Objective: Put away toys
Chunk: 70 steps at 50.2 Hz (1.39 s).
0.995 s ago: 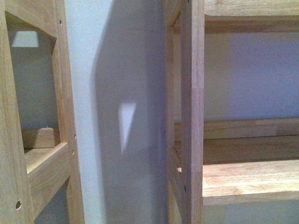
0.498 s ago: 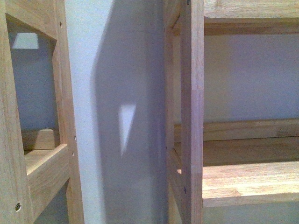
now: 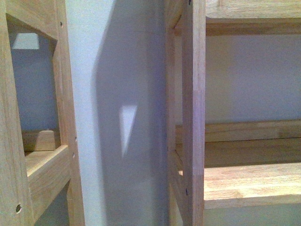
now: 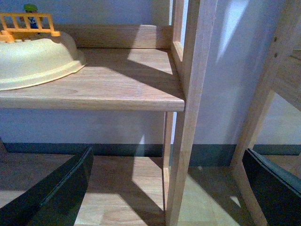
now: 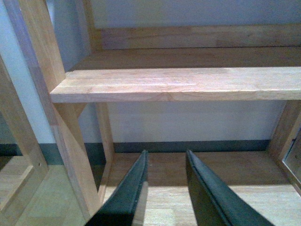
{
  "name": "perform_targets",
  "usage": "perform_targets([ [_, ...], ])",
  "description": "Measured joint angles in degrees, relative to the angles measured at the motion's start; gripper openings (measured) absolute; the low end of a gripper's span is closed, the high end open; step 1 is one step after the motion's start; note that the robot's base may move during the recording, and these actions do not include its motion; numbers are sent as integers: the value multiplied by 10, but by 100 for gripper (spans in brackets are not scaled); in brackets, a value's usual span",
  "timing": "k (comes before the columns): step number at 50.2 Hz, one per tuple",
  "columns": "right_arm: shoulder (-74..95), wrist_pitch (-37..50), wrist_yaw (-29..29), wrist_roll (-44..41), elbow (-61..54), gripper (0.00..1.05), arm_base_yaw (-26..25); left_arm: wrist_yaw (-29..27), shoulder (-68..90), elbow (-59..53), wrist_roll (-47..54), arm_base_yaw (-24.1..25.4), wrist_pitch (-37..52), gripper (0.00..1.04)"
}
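The toys are out of view in the front and right wrist views. In the left wrist view my left gripper (image 4: 167,188) is open wide. Its dark fingers (image 4: 61,190) stand apart on either side of a light wooden upright post (image 4: 188,117), low near the floor shelf. In the right wrist view my right gripper (image 5: 165,157) is open with a narrow gap and nothing between its fingers (image 5: 129,193). It points into the lowest bay of a wooden shelf unit, below a bare shelf board (image 5: 178,84). Neither arm shows in the front view.
On the shelf board (image 4: 108,89) in the left wrist view lies a cream dome-shaped object (image 4: 35,59) carrying an orange plastic fence piece (image 4: 28,26) and a small green-capped figure (image 4: 31,10). The front view shows two wooden shelf frames (image 3: 193,117) close by, with a grey wall (image 3: 117,117) between them.
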Motion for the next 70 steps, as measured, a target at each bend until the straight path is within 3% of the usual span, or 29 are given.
perform_targets([
  [3,0,0,0,-1,0,3,0,0,0,0,0,0,0,99],
  [9,0,0,0,-3,0,5,0,0,0,0,0,0,0,99],
  [25,0,0,0,-3,0,65,0,0,0,0,0,0,0,99],
  [37,0,0,0,-3,0,100,0,0,0,0,0,0,0,99],
  [70,0,0,0,-3,0,98,0,0,0,0,0,0,0,99],
])
